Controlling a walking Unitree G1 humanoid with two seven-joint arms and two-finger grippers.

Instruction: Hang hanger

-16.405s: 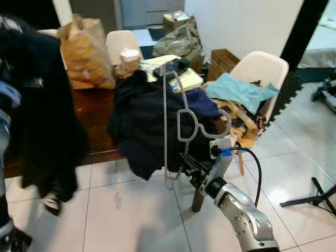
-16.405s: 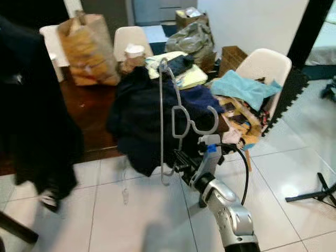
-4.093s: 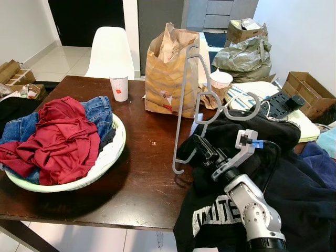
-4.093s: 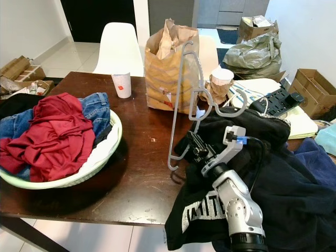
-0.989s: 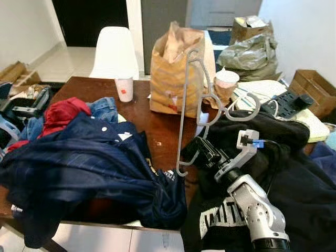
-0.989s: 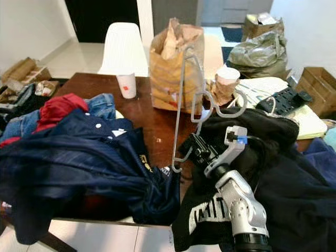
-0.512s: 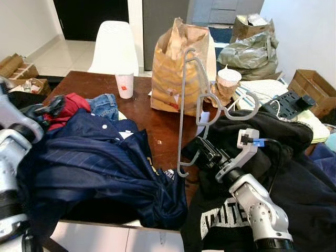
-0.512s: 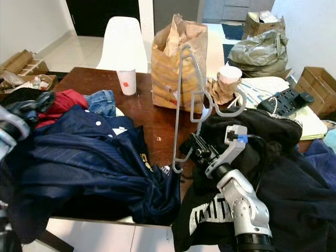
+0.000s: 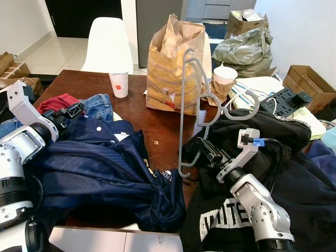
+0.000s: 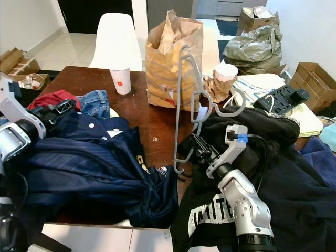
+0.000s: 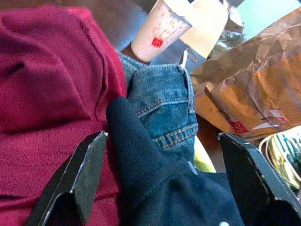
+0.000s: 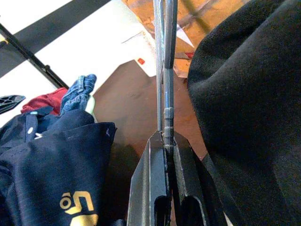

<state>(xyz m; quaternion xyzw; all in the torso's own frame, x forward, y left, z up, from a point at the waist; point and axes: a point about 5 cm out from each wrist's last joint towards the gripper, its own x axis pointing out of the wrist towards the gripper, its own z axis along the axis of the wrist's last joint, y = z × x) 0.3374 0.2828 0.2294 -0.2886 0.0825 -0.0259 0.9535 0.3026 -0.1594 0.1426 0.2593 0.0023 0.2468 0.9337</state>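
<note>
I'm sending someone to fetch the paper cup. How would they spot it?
On the dark wooden table, look left of the tall brown paper bag, in front of the white chair. The paper cup stands upright there: white with a small red logo.

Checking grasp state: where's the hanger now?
The grey hanger stands upright over the table's right side, clamped in the right gripper, just before the paper bag.

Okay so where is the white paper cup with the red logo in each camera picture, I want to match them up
Left eye view: paper cup stands on the table's far side, left of the brown paper bag.
Right eye view: cup again just left of the bag, before the white chair.
Left wrist view: cup lies beyond the jeans, beside the bag.
Right wrist view: cannot tell.
Shared landmark: the brown paper bag.
</note>
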